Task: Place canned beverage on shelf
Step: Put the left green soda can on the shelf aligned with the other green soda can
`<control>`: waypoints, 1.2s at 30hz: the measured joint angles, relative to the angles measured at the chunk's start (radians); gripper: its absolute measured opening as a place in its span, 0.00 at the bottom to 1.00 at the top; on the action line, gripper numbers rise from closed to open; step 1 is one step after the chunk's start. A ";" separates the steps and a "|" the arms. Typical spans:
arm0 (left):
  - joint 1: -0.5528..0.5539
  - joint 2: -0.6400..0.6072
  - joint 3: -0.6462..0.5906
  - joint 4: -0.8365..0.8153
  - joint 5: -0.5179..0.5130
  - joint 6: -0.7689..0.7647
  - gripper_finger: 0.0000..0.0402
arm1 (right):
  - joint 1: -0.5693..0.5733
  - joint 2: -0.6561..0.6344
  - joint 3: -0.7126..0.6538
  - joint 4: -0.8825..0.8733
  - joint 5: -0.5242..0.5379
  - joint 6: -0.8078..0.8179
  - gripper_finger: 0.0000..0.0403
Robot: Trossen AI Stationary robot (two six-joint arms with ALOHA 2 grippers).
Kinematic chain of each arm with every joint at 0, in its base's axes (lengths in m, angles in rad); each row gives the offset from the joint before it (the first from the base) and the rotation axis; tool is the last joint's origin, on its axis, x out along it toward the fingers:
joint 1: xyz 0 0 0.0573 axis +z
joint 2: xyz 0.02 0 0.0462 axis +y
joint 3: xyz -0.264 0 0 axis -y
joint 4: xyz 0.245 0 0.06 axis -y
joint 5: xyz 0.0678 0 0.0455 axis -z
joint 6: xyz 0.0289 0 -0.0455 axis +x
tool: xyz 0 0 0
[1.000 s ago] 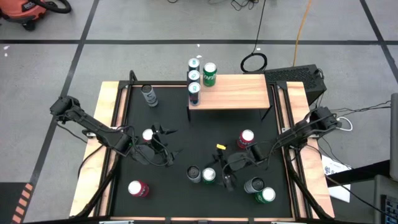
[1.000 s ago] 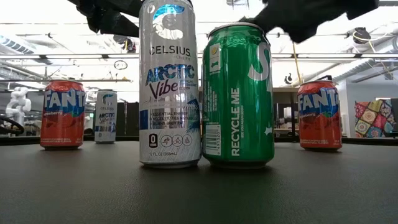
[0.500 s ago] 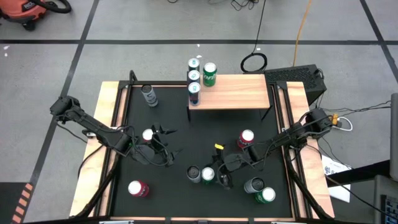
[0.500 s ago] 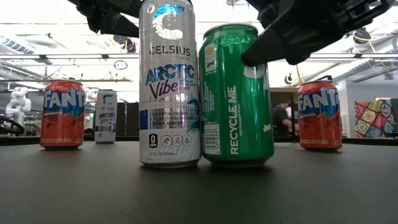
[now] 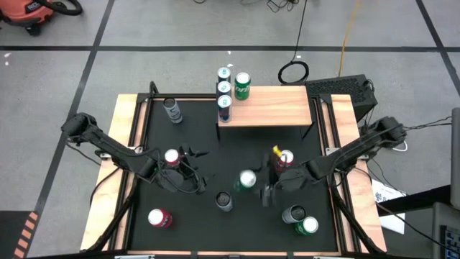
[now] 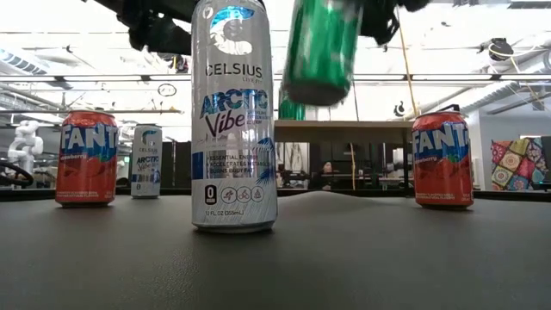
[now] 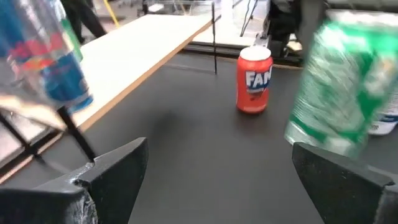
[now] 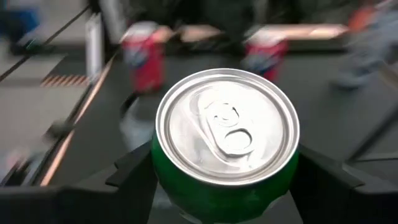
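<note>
A black table (image 5: 194, 137) framed in light wood stands on a grey tiled floor (image 5: 144, 43). The shelf (image 5: 269, 108) sits at upper centre of the high view, four cans at its left end. The right gripper (image 5: 264, 185), just below centre, clamps the green can (image 5: 247, 179), lifted off the table. The left gripper (image 5: 188, 169), at centre left, is spread wide and holds nothing.

The shelf (image 5: 269, 106) stands at the table's (image 5: 208, 140) far edge, 4 cans (image 5: 225, 90) on its left end. The lifted can (image 5: 247, 179) hangs mid-table, right of the tall can (image 5: 224, 202).
</note>
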 joint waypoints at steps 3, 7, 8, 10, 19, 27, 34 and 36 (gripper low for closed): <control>0.015 0.051 0.000 0.134 0.043 0.077 0.99 | -0.002 -0.043 0.001 0.002 0.103 -0.003 0.70; 0.027 0.096 0.000 0.280 0.106 0.178 0.99 | -0.020 -0.052 0.001 0.023 0.172 -0.001 0.70; 0.029 0.103 0.000 0.308 0.109 0.194 0.99 | -0.022 -0.050 0.001 0.033 0.175 -0.001 0.70; 0.034 0.116 0.000 0.339 0.110 0.215 0.99 | -0.028 -0.040 0.001 0.084 0.176 -0.006 0.71; 0.076 0.194 0.000 0.437 0.170 0.260 0.99 | -0.029 -0.033 0.001 0.211 0.172 -0.056 0.71; 0.083 0.259 0.028 0.529 0.238 0.343 0.99 | -0.040 -0.005 0.001 0.251 0.170 -0.058 0.71; 0.110 0.277 0.046 0.528 0.238 0.335 0.98 | -0.040 0.010 0.001 0.299 0.166 -0.061 0.71; 0.114 0.277 0.046 0.526 0.239 0.335 0.95 | -0.040 0.010 0.001 0.302 0.166 -0.063 0.71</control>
